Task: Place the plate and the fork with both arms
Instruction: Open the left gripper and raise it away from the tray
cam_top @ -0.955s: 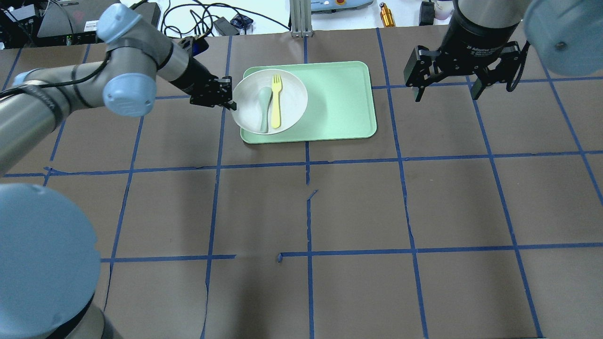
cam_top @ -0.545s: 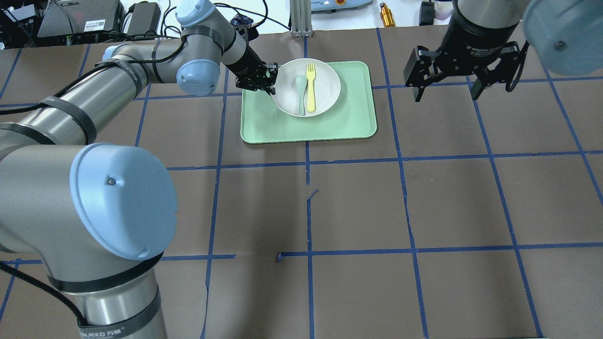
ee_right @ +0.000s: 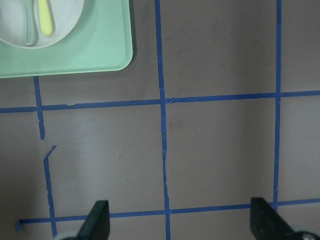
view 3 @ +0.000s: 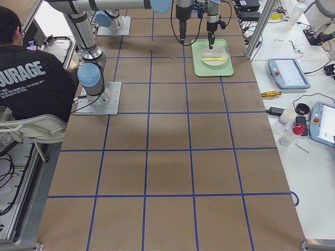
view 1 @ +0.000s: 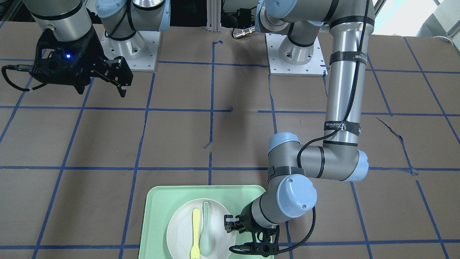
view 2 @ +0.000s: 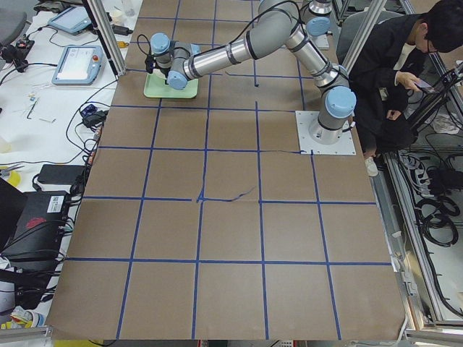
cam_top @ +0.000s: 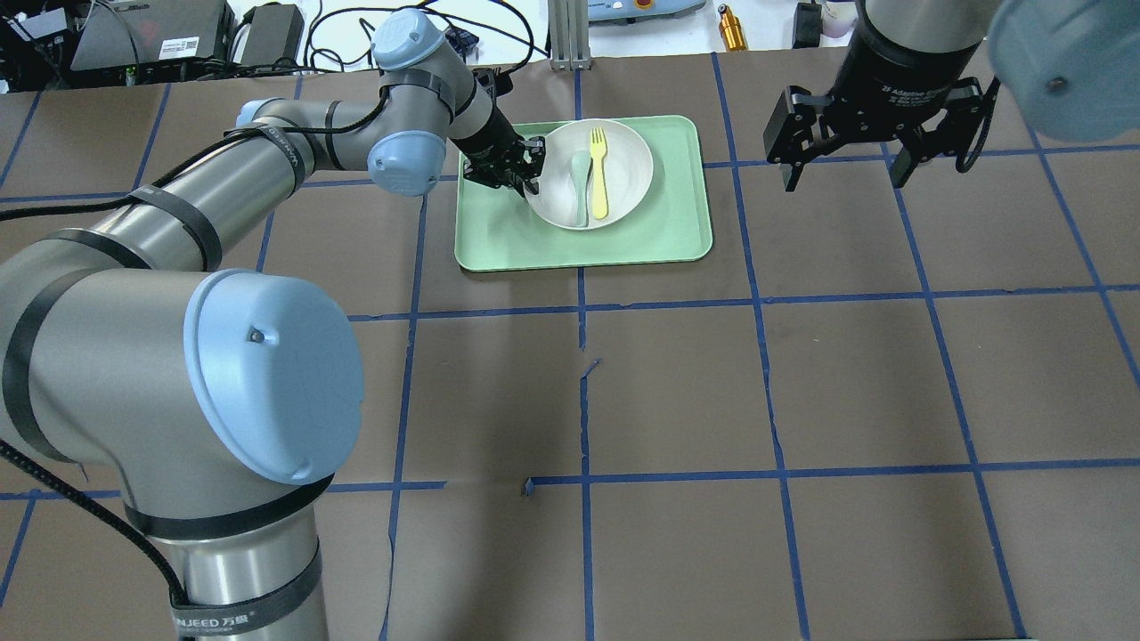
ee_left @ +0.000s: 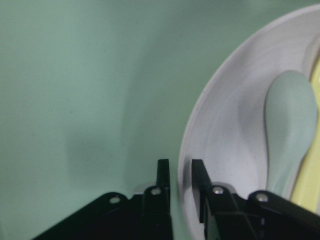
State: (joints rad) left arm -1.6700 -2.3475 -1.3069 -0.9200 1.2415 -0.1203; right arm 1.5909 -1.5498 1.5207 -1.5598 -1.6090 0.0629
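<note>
The white plate (cam_top: 623, 156) lies over the back middle of the mint-green tray (cam_top: 659, 231), with the yellow fork (cam_top: 598, 174) and a grey-green spoon (cam_top: 581, 187) on it. My left gripper (cam_top: 533, 174) is opening at the plate's left rim. The left wrist view shows the rim (ee_left: 220, 150) loose between the fingers (ee_left: 162, 185). In the front-facing view the plate (view 1: 179, 230), fork (view 1: 196, 233) and left gripper (view 1: 230, 225) sit at the bottom edge. My right gripper (cam_top: 844, 178) is open and empty, raised over the table to the right of the tray.
The brown table (cam_top: 677, 383) carries a blue tape grid. Beyond its far edge are cables, an aluminium post (cam_top: 568, 36) and a gold cylinder (cam_top: 732, 28). The right wrist view shows the tray's corner (ee_right: 100, 55). A person (view 3: 31, 78) sits by the robot's base.
My left gripper has carried the plate, with fork and spoon, to the right from the tray's left edge to its back middle. The right arm has not moved.
</note>
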